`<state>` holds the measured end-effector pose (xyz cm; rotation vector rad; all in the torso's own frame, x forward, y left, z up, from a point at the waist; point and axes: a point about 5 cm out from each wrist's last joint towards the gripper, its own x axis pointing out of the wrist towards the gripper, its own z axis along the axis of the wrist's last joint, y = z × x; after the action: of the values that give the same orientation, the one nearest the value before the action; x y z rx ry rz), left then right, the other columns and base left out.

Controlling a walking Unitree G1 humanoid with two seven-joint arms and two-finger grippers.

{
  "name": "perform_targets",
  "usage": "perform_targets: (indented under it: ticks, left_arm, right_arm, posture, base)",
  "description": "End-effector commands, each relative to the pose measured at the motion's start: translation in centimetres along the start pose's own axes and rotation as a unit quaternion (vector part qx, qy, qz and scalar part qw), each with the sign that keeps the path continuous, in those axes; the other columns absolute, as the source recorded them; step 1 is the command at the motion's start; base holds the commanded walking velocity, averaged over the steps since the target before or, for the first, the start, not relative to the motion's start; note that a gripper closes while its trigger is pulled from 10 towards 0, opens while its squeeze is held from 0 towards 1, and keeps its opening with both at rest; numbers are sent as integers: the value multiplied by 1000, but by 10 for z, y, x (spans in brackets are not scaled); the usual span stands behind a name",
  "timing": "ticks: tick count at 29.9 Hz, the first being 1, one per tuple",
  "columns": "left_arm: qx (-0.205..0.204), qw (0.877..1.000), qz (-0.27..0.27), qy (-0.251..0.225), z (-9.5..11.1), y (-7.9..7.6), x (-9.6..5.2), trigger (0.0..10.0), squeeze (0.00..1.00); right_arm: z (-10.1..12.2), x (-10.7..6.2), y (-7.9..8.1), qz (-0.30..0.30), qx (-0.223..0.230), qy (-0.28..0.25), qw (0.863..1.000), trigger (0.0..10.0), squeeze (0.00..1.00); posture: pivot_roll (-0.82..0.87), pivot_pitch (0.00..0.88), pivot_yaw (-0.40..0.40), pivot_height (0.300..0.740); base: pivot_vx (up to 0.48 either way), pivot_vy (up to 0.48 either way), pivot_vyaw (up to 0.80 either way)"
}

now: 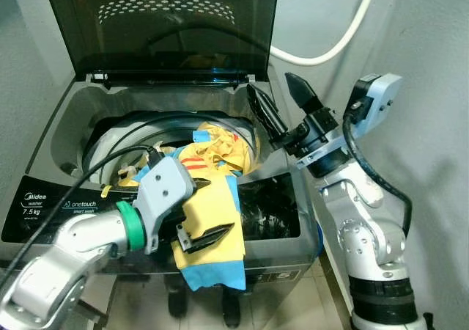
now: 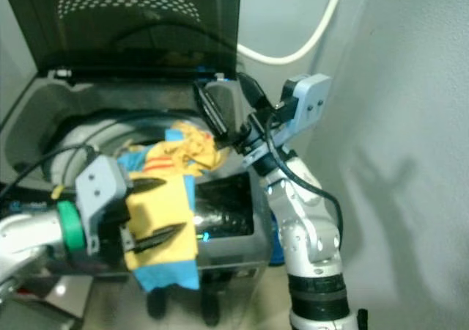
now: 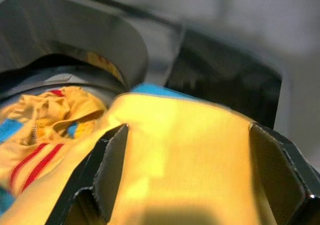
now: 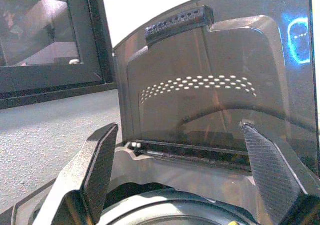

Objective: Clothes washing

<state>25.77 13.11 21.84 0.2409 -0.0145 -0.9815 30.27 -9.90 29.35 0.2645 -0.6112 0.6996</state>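
A yellow and blue garment (image 1: 212, 235) spills out of the washing machine (image 1: 77, 121) drum and hangs over its front panel. More of it, yellow with red stripes (image 3: 45, 135), lies bunched inside the drum. My left gripper (image 1: 220, 207) is at the front edge, open, both fingers in front of the hanging yellow cloth (image 3: 185, 150). My right gripper (image 1: 270, 82) is raised over the machine's right rear corner, open and holding nothing, its fingers (image 4: 95, 170) pointing at the lid (image 4: 210, 100).
The dark see-through lid (image 1: 161, 22) stands upright at the back. A white hose (image 1: 330, 51) curves along the wall behind. A black cable (image 1: 110, 158) runs over the drum rim. The control panel (image 1: 51, 205) is at front left, and a grey wall closes in on the right.
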Motion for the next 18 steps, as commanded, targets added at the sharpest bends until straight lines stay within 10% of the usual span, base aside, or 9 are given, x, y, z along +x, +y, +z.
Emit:
perform_targets:
  ticks: [1,4,5,6,7,9,18]
  left_arm:
    - [-47,999,3,19,-12,1,-2,10000,0]
    - [-64,998,-4,17,-14,-2,-2,9098,0]
    - [-65,998,-4,19,-15,-2,-2,4863,0]
    - [-65,998,-4,19,-15,-2,-2,4863,0]
    - [-67,998,-4,20,-16,-3,-3,1569,0]
    - [-70,997,-4,21,-18,-4,-3,0,0]
    - [-76,997,0,24,-19,-4,-2,0,0]
  right_arm:
    - [-1,0,3,7,-3,1,1000,10000,0]
    - [0,1,3,8,-3,1,1000,10000,0]
    - [0,1,2,8,-4,1,1000,10000,0]
    - [0,1,2,8,-4,1,1000,10000,0]
    - [0,1,2,8,-4,1,1000,10000,0]
    - [0,1,2,8,-4,1,1000,10000,0]
    - [1,1,2,8,-5,1,1000,10000,0]
  posture:
    - [99,90,23,740]
    - [98,89,21,740]
    - [97,88,20,740]
    - [97,88,20,740]
    - [97,88,20,740]
    - [96,88,20,740]
    - [95,92,19,740]
  base:
    - [0,0,0]
    - [0,0,0]
    - [0,0,0]
    - [0,0,0]
    - [0,0,0]
    - [0,0,0]
    - [0,0,0]
